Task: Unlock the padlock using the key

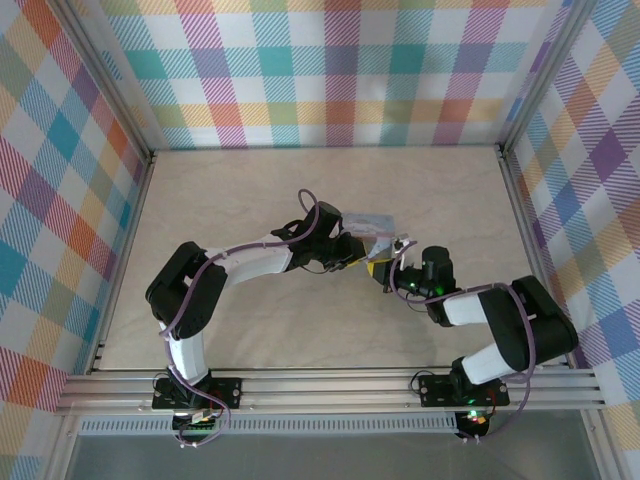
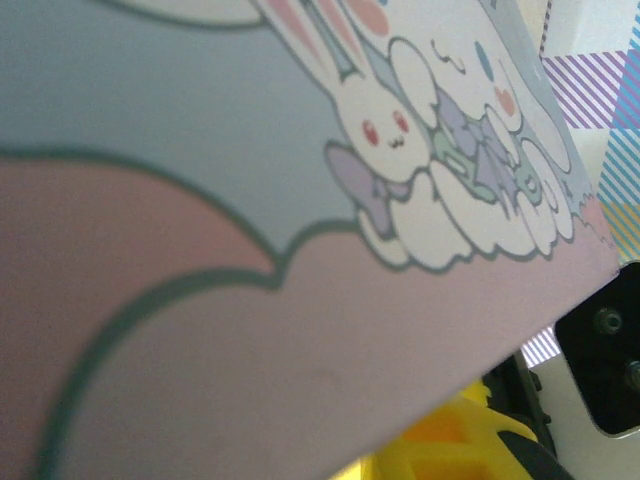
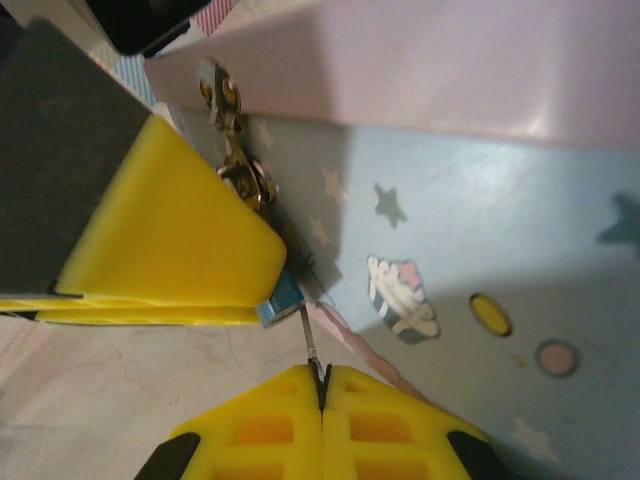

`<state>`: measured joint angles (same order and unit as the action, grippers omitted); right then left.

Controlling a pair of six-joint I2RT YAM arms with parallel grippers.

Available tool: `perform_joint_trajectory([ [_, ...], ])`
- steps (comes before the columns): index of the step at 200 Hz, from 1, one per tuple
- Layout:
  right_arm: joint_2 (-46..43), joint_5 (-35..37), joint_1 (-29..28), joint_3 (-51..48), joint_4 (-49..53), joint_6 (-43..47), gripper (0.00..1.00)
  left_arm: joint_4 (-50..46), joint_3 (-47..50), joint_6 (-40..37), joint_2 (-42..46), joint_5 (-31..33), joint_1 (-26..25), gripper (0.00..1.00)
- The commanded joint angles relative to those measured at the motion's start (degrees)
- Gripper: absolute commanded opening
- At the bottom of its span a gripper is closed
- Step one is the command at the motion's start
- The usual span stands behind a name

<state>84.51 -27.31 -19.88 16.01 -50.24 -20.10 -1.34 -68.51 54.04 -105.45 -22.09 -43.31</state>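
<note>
Over the pale desk [image 1: 250, 190], the tin's padlock is held by the left hand [image 1: 362, 243]; the key [image 3: 311, 340], pinched in the closed right hand [image 3: 322, 395], could be skewed past the padlock [image 3: 280, 298] if tilted.

padlock [image 3: 279, 298] mostly hidden behind yellow finger [image 3: 170, 230], key [image 3: 309, 338] head buried in right claw [image 3: 322, 388], tin [image 2: 300, 250] blurred, cropped

No legible text, numbers or brand marks. Light-blue and pink printed tin box [image 3: 480, 200] carries cartoon art alone: white rabbit [image 2: 375, 120], stars [image 3: 390, 203], cupcake [image 3: 402, 300].
</note>
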Motion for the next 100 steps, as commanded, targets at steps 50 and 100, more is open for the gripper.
perform_joint_trajectory([
  [50,-3.7,-0.9,-0.2,-1.5,0.1,1.0,0.01,2.0,-1.9,-0.3,2.7,-2.2,1.5,0.06],
  [100,-1.5,-2.7,-0.2,-0.4,-2.2,0.0,0.01,2.1,-1.9,-0.2,2.4,-2.5,1.5,0.05],
])
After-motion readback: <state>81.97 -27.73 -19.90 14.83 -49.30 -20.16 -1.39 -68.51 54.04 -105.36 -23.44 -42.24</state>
